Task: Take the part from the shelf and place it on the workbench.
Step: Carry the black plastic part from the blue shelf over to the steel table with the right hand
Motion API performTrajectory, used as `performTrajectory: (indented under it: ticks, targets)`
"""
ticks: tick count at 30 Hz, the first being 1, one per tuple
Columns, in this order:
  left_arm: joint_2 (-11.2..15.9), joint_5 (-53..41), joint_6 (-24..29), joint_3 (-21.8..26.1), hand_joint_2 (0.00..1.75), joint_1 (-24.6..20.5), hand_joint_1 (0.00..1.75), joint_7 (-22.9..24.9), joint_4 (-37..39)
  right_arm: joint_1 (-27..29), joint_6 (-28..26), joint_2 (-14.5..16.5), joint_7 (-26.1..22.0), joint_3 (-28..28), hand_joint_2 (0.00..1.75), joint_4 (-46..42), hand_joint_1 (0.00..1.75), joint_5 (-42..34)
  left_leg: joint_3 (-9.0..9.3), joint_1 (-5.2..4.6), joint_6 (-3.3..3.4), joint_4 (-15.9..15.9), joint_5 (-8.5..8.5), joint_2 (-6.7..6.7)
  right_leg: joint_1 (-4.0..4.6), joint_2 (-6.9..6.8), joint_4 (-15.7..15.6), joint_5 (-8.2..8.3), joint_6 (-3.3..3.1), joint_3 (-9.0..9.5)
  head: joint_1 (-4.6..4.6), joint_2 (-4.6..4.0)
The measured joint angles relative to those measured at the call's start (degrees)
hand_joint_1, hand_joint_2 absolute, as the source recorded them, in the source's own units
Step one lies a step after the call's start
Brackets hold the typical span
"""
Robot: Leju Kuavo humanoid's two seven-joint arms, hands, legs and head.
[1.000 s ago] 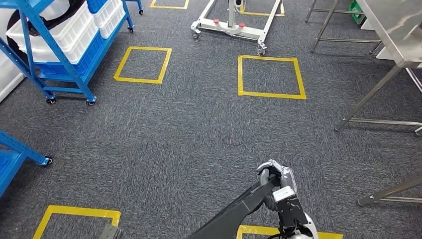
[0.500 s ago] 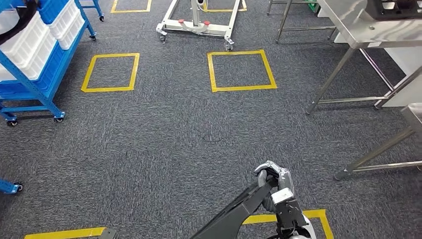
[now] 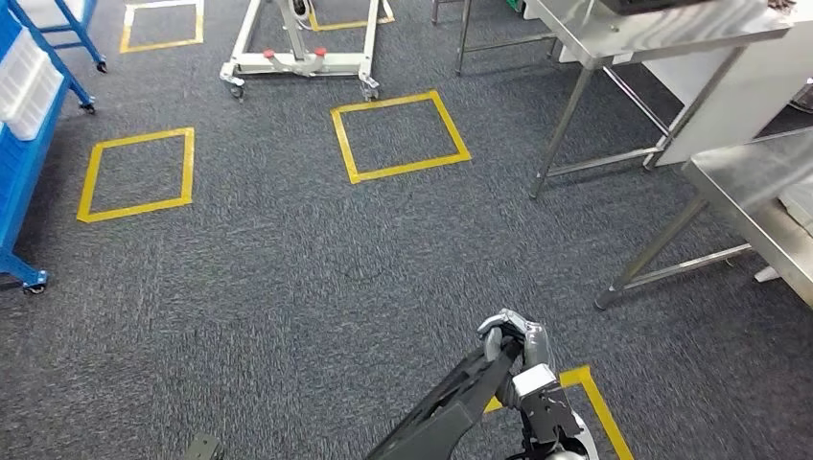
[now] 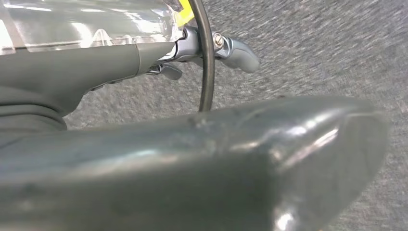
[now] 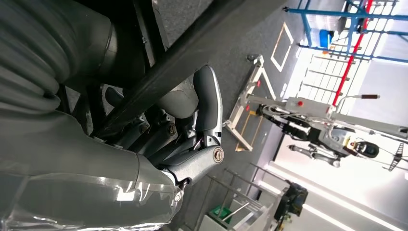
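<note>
My right hand (image 3: 518,350) grips the long dark part (image 3: 451,407); the table (image 3: 757,206) stands ahead-right. My left hand's (image 4: 192,45) state: cannot tell.

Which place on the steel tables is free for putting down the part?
The near steel table shows bare top along its left edge. The far table is bare in front; a dark object sits at its back. The right hand holds the long dark part.

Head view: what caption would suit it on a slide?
Right hand grips a long dark part over grey carpet, steel workbenches ahead on the right.
</note>
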Motion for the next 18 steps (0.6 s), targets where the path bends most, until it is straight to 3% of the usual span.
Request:
performTrajectory:
  ticks: [2, 4, 6, 8, 9, 10, 11, 13, 15, 17, 18]
  targets:
    - [0.06, -0.02, 0.01, 0.01, 0.00, -0.17, 0.00, 0.05, 0.00, 0.13, -0.01, 0.04, -0.03, 0.09, 1.75, 0.01, 1.75, -0.02, 0.00, -0.14, 0.71, -0.22, 0.33, 1.14, -0.18, 0.64, -0.07, 0.26, 0.66, -0.43, 0.01, 0.00]
    - [0.08, -0.07, 0.02, 0.02, 0.00, -0.44, 0.00, 0.01, 0.00, 0.13, -0.02, 0.03, -0.06, 0.09, 1.75, 0.02, 1.75, -0.05, 0.01, -0.10, 1.45, -0.60, 0.69, 2.40, -0.03, -1.87, 1.50, -0.81, 1.16, -1.33, 0.02, 0.00]
    - [0.11, -0.19, 0.05, 0.03, 0.00, -0.34, 0.00, -0.05, 0.00, -0.05, -0.03, 0.04, -0.19, 0.11, 1.75, 0.08, 1.75, -0.16, -0.01, -0.27, 1.96, -0.81, 0.77, 3.89, 0.07, -5.50, 7.48, -4.16, 1.51, -4.20, 0.02, 0.00]
    - [0.23, -0.43, 0.01, 0.09, 0.00, -0.13, 0.00, -0.13, 0.00, -0.11, -0.15, 0.04, -0.40, 0.17, 1.75, 0.33, 1.75, -0.43, -0.10, -0.51, 2.20, -0.81, 0.70, 5.55, -0.04, -6.67, 14.30, -6.95, 1.71, -7.55, 0.01, 0.00]
    - [0.30, -0.54, -0.03, 0.15, 0.00, -0.14, 0.00, -0.19, 0.00, -0.09, -0.23, 0.04, -0.50, 0.19, 1.75, 0.49, 1.75, -0.58, -0.09, -0.58, 2.23, -0.81, 0.65, 6.34, -0.06, -6.77, 15.41, -6.84, 1.68, -8.08, 0.02, 0.00]
    - [0.34, -0.61, -0.07, 0.21, 0.00, -0.23, 0.00, -0.29, 0.00, -0.07, -0.31, 0.03, -0.58, 0.20, 1.75, 0.61, 1.75, -0.69, -0.04, -0.64, 2.23, -0.80, 0.58, 7.07, -0.03, -6.89, 14.19, -5.66, 1.55, -7.39, 0.01, 0.00]
    - [0.35, -0.61, -0.12, 0.26, 0.00, -0.35, 0.00, -0.44, 0.00, -0.08, -0.35, 0.03, -0.63, 0.20, 1.75, 0.66, 1.75, -0.75, 0.09, -0.70, 2.21, -0.80, 0.48, 7.75, 0.08, -7.29, 11.01, -3.80, 1.30, -5.64, 0.02, 0.00]
    - [0.32, -0.59, -0.25, 0.34, 0.00, -0.55, 0.00, -0.86, 0.00, -0.13, -0.36, 0.03, -0.68, 0.20, 1.75, 0.58, 1.75, -0.68, 0.41, -0.87, 1.96, -0.80, 0.21, 8.90, 0.72, -9.64, 3.14, -0.84, 0.52, -1.33, 0.02, 0.00]
    - [0.25, -0.57, -0.37, 0.44, 0.00, -0.59, 0.00, -1.36, 0.00, -0.14, -0.43, 0.03, -0.67, 0.26, 1.75, 0.23, 1.75, -0.32, 0.63, -1.04, 1.54, -0.81, -0.05, 9.95, 1.43, -11.04, -0.44, -0.24, -0.13, 0.42, 0.01, 0.00]
    - [0.13, -0.60, -0.41, 0.57, 0.00, -0.64, 0.00, -1.61, 0.00, 0.15, -0.62, 0.02, -0.51, 0.33, 1.75, -0.31, 1.75, 0.51, 0.92, -1.10, 1.06, -0.94, -0.26, 10.91, 1.45, -9.93, -0.90, -0.10, -0.57, 0.44, 0.00, 0.00]
    - [0.07, -0.65, -0.40, 0.66, 0.00, -0.67, 0.00, -1.62, 0.01, 0.43, -0.81, 0.00, -0.40, 0.40, 1.75, -0.64, 1.75, 1.09, 1.03, -1.04, 0.80, -0.68, -0.60, 10.37, 1.24, -9.31, -1.29, 0.09, -0.79, 0.66, 0.01, 0.00]
